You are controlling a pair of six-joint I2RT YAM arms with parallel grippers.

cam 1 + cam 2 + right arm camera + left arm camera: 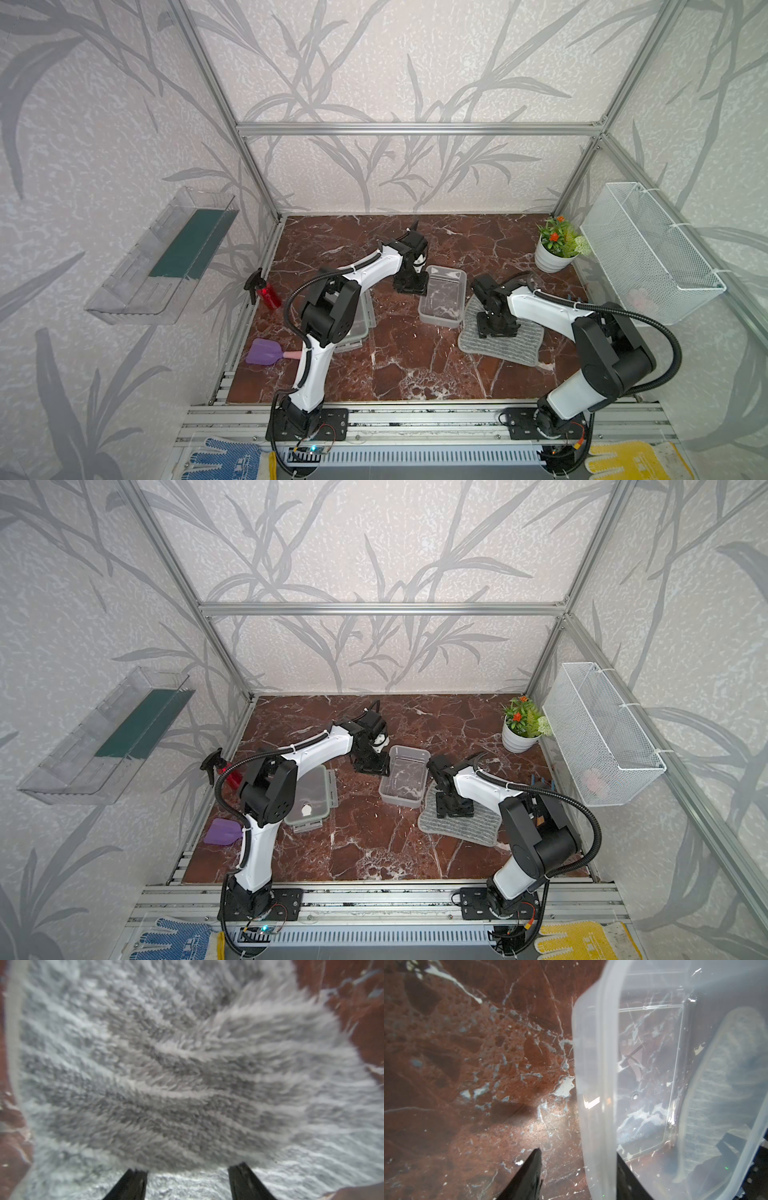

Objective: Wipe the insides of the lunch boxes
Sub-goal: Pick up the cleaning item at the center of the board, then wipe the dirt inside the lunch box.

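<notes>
**Setting up the wipe**

Your left gripper (pixel 578 1153) straddles a long wall of the open lunch box (pixel 442 297) on the counter (pixel 415 365), half-open and not yet pinching. Your right gripper (pixel 187 1167) is half-closed on a bunched fold of grey cloth (pixel 511 345) just beside it. Next, probably: clamp the wall and lift the cloth inside.

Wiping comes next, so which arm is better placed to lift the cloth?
Right. The right pincer is down on the cloth, a fold between its fingers; the left pincer straddles the tub's wall.
</notes>
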